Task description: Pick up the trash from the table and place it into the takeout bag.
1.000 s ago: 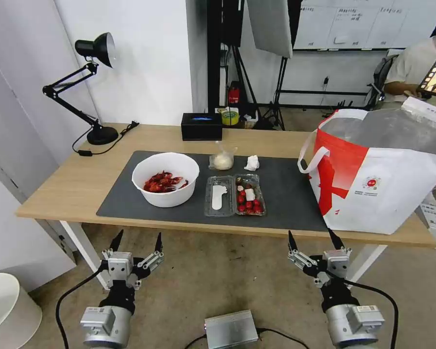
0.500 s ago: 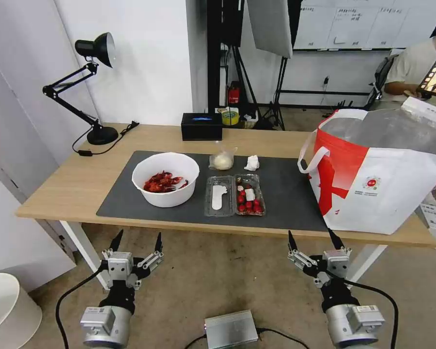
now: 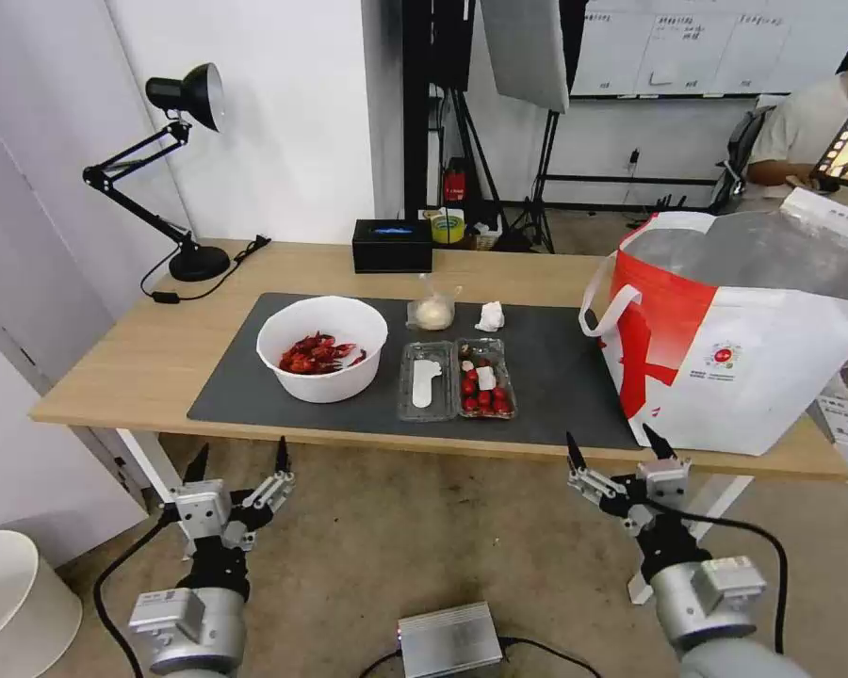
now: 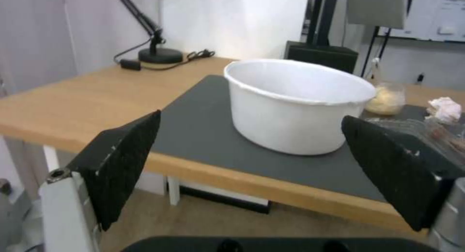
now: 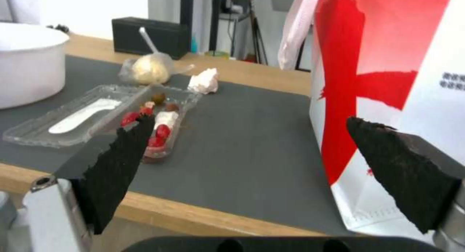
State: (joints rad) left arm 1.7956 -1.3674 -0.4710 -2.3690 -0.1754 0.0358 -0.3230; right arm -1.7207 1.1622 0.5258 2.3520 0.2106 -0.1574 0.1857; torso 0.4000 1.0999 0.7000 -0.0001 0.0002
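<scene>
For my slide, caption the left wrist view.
Open left gripper faces the white bowl on the table's dark mat.

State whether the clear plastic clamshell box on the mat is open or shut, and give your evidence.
Open. The clamshell box lies spread flat on the mat, its two halves side by side: one holds red fruit, the other a white utensil-like piece.

Light-wood rectangular table [image 3: 122,367]: dark grey mat [image 3: 556,386], black desk lamp [image 3: 174,169], black rectangular box [image 3: 392,246], white-and-red takeout bag [image 3: 744,348].
</scene>
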